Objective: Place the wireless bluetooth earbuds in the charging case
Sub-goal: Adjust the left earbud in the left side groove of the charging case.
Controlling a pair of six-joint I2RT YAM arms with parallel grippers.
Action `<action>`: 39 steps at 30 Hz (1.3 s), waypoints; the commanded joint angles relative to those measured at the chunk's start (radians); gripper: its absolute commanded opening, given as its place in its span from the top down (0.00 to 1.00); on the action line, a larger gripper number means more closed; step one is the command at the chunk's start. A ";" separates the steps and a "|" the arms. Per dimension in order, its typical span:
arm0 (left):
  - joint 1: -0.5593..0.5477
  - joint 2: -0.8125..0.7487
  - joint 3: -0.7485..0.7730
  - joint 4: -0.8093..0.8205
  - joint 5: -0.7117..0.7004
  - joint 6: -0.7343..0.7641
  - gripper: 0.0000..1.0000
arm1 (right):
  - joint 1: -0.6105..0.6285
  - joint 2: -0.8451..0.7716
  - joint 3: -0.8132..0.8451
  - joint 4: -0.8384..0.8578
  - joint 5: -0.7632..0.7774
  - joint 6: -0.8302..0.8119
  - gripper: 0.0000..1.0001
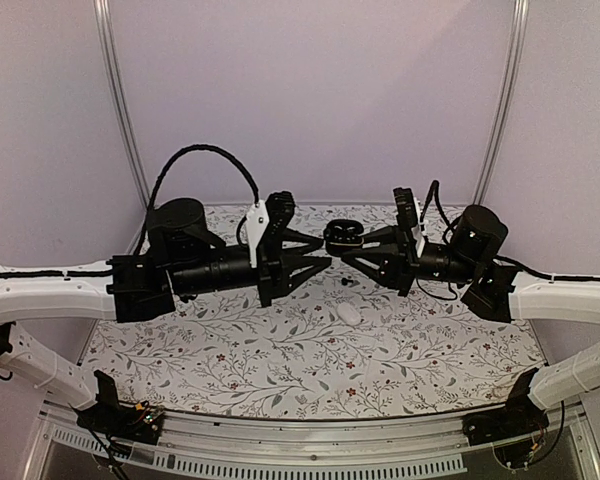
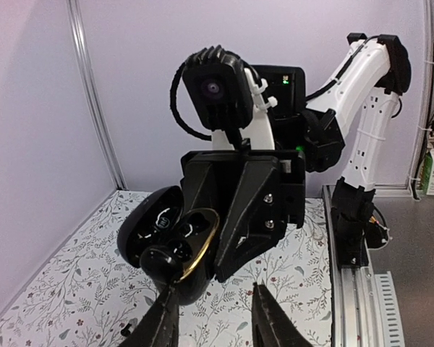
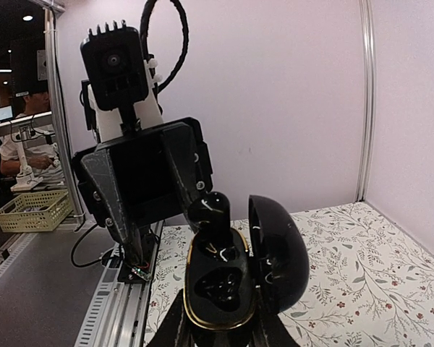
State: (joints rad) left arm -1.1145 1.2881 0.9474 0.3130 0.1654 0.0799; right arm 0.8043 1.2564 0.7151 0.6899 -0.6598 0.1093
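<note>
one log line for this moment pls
right gripper: shut on open black oval charging case, midair | left gripper: open, at case | small dark roundish earbud: at case's upper well, sticking up

Glossy black plastic charging case [image 3: 275,260], seemingly gold-rimmed.

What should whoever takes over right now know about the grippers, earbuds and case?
Right gripper: shut on the open glossy black oval charging case, held above the table, lid swung aside.
Left gripper: fingers apart, tips at the case.
One tiny dark roundish earbud sits at the case's upper rim, not seated.
A small dark piece on the floral-patterned table may be the other.
Done: case open and lifted. Left: seat the earbuds; wells' contents unclear.
</note>
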 commanded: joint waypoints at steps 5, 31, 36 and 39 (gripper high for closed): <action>-0.021 0.039 0.053 -0.035 0.013 0.021 0.67 | -0.003 0.003 0.014 0.023 -0.005 0.001 1.00; 0.014 -0.197 -0.027 -0.275 0.095 0.374 0.58 | -0.003 -0.032 0.029 -0.114 -0.225 -0.023 1.00; 0.004 -0.192 0.026 -0.448 0.100 0.451 0.57 | -0.002 -0.044 0.027 -0.215 -0.303 -0.020 1.00; -0.017 -0.184 0.062 -0.528 0.076 0.496 0.58 | -0.001 -0.054 0.027 -0.280 -0.335 -0.027 1.00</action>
State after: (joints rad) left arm -1.1133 1.0996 0.9455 -0.0608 0.2470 0.4751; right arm 0.8040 1.2308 0.7151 0.5133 -0.9142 0.0902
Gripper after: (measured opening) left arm 0.424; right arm 0.220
